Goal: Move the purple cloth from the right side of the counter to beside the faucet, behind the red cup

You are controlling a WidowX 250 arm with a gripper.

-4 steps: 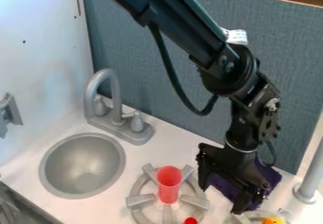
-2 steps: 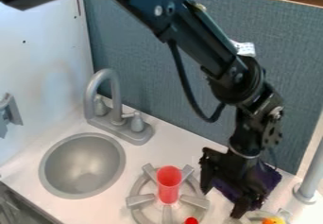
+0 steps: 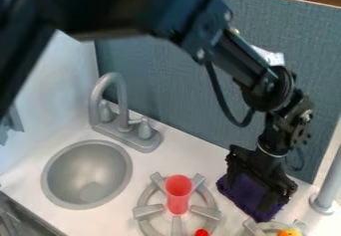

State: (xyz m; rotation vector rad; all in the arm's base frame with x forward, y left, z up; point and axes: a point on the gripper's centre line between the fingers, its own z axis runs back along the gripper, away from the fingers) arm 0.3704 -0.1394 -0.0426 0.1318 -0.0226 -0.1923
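Note:
The black gripper (image 3: 248, 194) hangs low at the right, over a dark purple cloth (image 3: 245, 199) on the white counter. Its two fingers stand apart, and part of the cloth shows between them. Whether the fingertips touch the cloth I cannot tell. The gripper hides the cloth's back and right parts. To the left, a red cup (image 3: 178, 192) stands upright on a grey burner (image 3: 144, 211).
A small red object (image 3: 202, 233) lies at the burner's front edge. At the bottom right, a yellow-orange item (image 3: 289, 232) is by a second burner (image 3: 253, 227). A grey post (image 3: 327, 192) rises at right; the faucet (image 3: 120, 103) and sink (image 3: 87, 175) are left.
The gripper has shifted right and slightly towards the back wall, uncovering more of the cloth's front and left. The upper arm now covers more of the top left.

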